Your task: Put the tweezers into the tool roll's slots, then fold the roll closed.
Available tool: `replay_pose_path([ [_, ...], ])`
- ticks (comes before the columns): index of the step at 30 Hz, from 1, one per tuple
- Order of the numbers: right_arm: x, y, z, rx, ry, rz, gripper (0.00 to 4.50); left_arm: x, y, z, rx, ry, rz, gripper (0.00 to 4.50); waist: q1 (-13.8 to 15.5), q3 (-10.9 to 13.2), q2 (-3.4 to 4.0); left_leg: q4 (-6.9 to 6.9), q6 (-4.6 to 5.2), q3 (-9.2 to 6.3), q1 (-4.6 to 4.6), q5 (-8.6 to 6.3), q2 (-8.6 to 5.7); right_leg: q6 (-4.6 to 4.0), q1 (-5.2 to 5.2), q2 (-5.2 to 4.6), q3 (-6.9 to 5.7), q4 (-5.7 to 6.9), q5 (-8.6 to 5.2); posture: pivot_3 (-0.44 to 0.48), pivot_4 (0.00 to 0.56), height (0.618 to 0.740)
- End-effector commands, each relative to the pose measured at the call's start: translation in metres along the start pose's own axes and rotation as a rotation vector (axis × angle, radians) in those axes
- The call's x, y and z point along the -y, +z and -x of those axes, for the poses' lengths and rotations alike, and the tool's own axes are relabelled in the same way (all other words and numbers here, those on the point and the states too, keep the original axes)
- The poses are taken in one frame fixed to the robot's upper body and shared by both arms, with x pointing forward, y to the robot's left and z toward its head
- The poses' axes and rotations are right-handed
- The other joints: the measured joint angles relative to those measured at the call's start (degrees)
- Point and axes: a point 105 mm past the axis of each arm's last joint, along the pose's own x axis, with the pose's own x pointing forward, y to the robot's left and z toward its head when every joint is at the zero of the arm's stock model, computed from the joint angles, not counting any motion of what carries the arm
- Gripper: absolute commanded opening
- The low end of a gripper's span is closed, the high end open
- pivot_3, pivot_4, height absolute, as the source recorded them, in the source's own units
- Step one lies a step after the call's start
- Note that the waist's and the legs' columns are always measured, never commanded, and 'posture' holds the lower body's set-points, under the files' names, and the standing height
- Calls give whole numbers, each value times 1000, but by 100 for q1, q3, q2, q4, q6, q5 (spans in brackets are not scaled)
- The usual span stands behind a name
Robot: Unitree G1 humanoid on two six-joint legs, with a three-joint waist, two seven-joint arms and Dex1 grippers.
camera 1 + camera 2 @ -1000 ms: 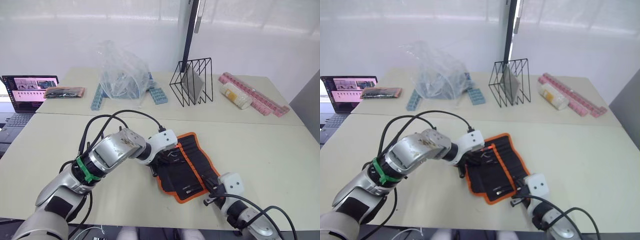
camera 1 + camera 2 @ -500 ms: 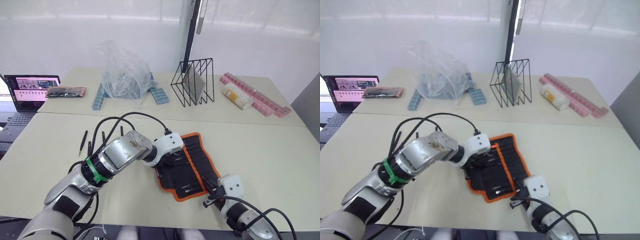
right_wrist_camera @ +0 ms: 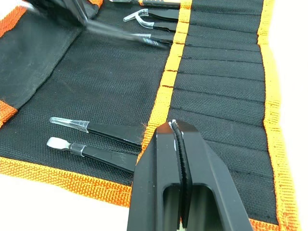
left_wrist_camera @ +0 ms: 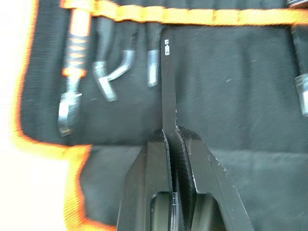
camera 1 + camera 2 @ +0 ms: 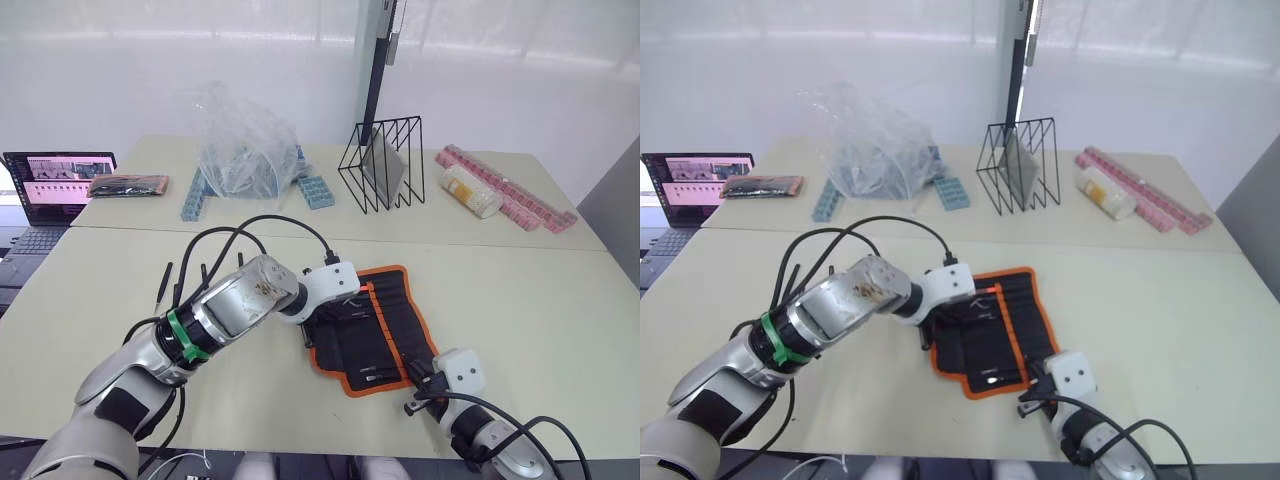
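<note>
The tool roll [image 5: 385, 325] lies open on the near table, black with orange trim. My left gripper [image 4: 172, 137] is over its left half, shut on a slim black tweezer [image 4: 166, 82] whose blunt end points at the orange strip [image 4: 202, 17] above the slots. Several tweezers with clear caps [image 4: 107, 77] sit in slots beside it. My right gripper [image 3: 175, 129] is shut with nothing in it, its fingertips at the roll's orange divider [image 3: 166, 84] near the roll's near right corner [image 5: 412, 392]. Two more capped tweezers [image 3: 98, 129] are tucked in there. Loose tweezers [image 5: 161, 285] lie on the table left of my left arm.
On the far table stand a black wire rack [image 5: 382, 165], a crumpled clear plastic bag [image 5: 245, 150] over blue trays [image 5: 318, 190], a laptop [image 5: 55, 185], a pale bottle [image 5: 472, 190] and a row of pink boxes [image 5: 515, 205]. A seam [image 5: 500, 245] joins the two tables.
The head view has shifted slightly. My left forearm has shifted, uncovering the loose tweezers on the table. The left gripper stays over the roll with its tweezer; the right gripper has barely moved.
</note>
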Motion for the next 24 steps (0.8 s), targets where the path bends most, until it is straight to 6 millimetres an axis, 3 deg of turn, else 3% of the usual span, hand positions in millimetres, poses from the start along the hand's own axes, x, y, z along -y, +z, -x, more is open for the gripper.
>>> replay_pose_path([
  [1, -7, -6, 0, -28, 24, -11, 53, -7, 16, 10, 50, -2, -8, 0, 0, 0, 0, 0, 0, 0, -2, 0, 0, 0, 0, 0, 0, 0, 0, 0, 150, 720],
  [5, -7, -5, -1, -24, 25, -13, 53, 0, 22, 12, 51, -126, 112, 0, -4, 0, 0, 2, 0, -2, -9, 0, 0, 1, -5, 0, -2, 0, 0, 0, 150, 720],
  [15, -9, -5, -1, -24, 24, -16, 53, -4, 14, 5, -17, -101, 20, 0, -18, -2, 4, 10, 1, -16, -20, 0, 1, -2, -11, 8, -3, 2, -1, 0, 150, 720],
  [24, -11, -6, 0, -26, 23, -21, 53, -11, 18, -4, -26, -31, -111, 0, -7, -2, 4, 12, 1, -19, -21, 0, 0, -2, -9, 9, -3, 3, -1, 0, 150, 720],
])
